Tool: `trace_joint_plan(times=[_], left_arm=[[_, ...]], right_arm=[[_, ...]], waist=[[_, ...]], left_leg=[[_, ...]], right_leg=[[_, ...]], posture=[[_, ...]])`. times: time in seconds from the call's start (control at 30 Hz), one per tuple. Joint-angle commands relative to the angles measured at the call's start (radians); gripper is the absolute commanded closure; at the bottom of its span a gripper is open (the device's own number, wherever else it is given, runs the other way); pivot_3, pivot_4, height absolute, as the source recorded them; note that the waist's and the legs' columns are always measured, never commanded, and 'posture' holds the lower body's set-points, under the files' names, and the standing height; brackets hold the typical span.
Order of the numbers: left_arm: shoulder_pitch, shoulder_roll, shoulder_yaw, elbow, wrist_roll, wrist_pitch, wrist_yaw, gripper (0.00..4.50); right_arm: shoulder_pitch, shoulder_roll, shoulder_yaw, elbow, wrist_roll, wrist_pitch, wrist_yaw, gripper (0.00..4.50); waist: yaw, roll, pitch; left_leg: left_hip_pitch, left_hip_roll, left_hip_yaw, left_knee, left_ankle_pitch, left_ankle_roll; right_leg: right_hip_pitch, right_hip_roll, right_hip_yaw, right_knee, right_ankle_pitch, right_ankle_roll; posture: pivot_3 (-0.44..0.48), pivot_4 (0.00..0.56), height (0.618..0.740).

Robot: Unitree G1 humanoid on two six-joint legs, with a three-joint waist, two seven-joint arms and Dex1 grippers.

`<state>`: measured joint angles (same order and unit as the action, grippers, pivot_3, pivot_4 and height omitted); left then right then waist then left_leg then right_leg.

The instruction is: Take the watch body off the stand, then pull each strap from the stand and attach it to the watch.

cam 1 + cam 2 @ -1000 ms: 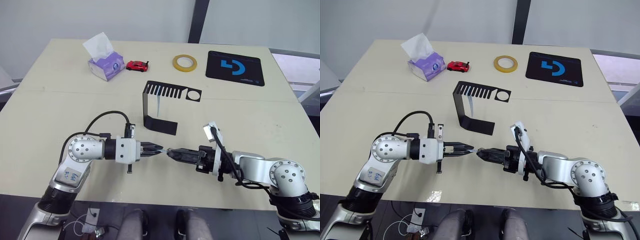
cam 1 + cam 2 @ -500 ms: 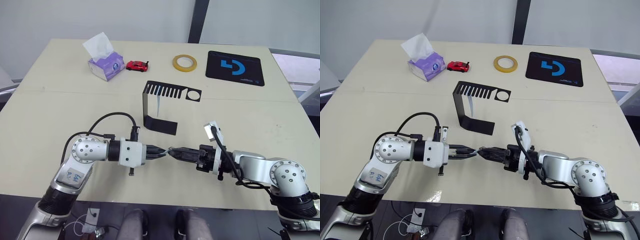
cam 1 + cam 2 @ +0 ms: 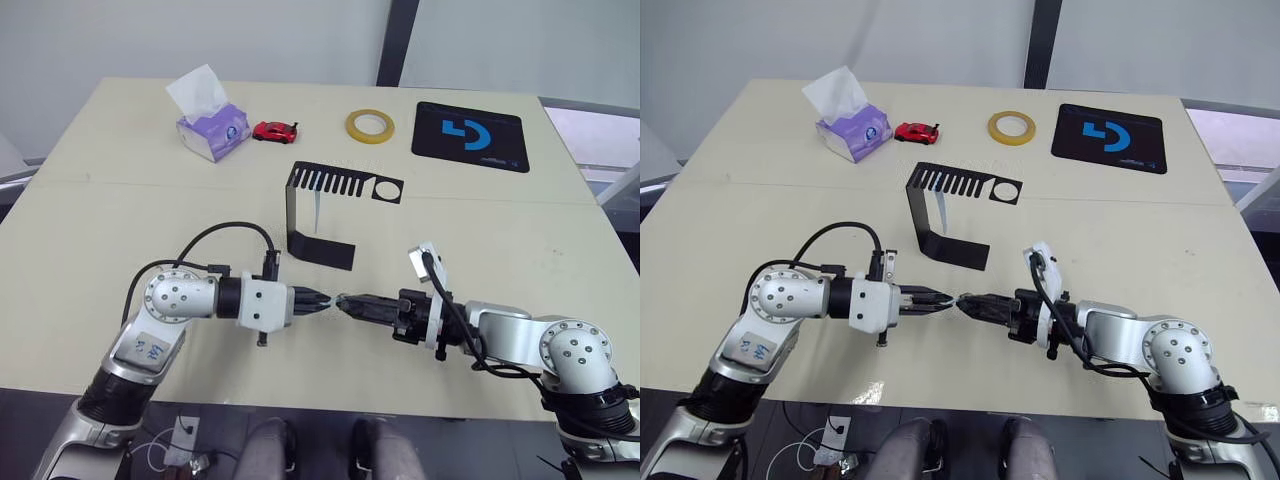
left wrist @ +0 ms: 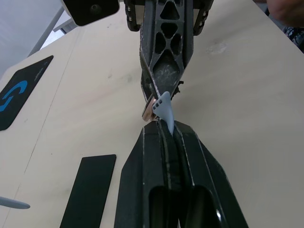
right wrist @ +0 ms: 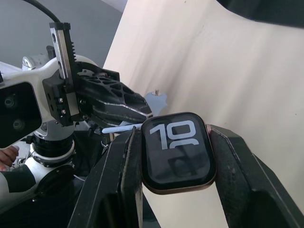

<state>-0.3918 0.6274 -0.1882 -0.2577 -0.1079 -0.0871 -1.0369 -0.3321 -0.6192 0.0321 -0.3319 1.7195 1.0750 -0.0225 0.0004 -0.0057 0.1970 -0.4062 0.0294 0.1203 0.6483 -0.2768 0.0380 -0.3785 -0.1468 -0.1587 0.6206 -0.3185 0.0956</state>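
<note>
My right gripper (image 3: 346,303) is shut on the watch body (image 5: 176,152), a black rounded-square case whose screen shows light digits. My left gripper (image 3: 320,302) is shut on a pale blue-grey strap (image 4: 166,112); the strap's end pokes out past the fingertips and meets the edge of the watch body (image 4: 149,111). The two grippers stand tip to tip just above the table's near-middle. Behind them is the stand (image 3: 345,185), a black bent bracket, with another pale strap (image 3: 317,210) hanging under its slotted top plate.
Along the table's far side sit a purple tissue box (image 3: 212,128), a red toy car (image 3: 275,130), a yellow tape roll (image 3: 369,125) and a black mouse pad (image 3: 470,135) with a blue logo. The table's front edge runs just below both arms.
My left arm has moved right with the strap, closing the gap to the watch body, then eased back a little. The right gripper has stayed almost still.
</note>
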Motion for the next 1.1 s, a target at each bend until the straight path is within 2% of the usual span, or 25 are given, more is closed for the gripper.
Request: trace_joint_plan(times=[0.03,0.77,1.1], left_arm=[[-0.025,-0.007,0.001,-0.010,0.005,-0.024,0.017,4.50],[-0.042,-0.024,-0.029,-0.090,0.006,0.062,0.016,4.50],[-0.053,-0.021,-0.050,-0.100,0.050,0.083,0.017,4.50]], right_arm=[[0.001,-0.001,0.016,-0.061,0.054,0.005,0.024,2.85],[-0.007,-0.011,0.040,-0.055,0.071,0.006,-0.009,2.85],[-0.011,-0.016,0.055,-0.047,0.074,0.003,-0.029,2.85]], waist=[[0.000,0.000,0.000],[0.000,0.000,0.000],[0.001,0.000,0.000]], left_leg=[[0.000,0.000,0.000,0.000,0.000,0.000],[0.000,0.000,0.000,0.000,0.000,0.000],[0.000,0.000,0.000,0.000,0.000,0.000]], right_leg=[[0.000,0.000,0.000,0.000,0.000,0.000],[0.000,0.000,0.000,0.000,0.000,0.000],[0.000,0.000,0.000,0.000,0.000,0.000]], posture=[[0.000,0.150,0.740],[0.000,0.150,0.740],[0.000,0.150,0.740]])
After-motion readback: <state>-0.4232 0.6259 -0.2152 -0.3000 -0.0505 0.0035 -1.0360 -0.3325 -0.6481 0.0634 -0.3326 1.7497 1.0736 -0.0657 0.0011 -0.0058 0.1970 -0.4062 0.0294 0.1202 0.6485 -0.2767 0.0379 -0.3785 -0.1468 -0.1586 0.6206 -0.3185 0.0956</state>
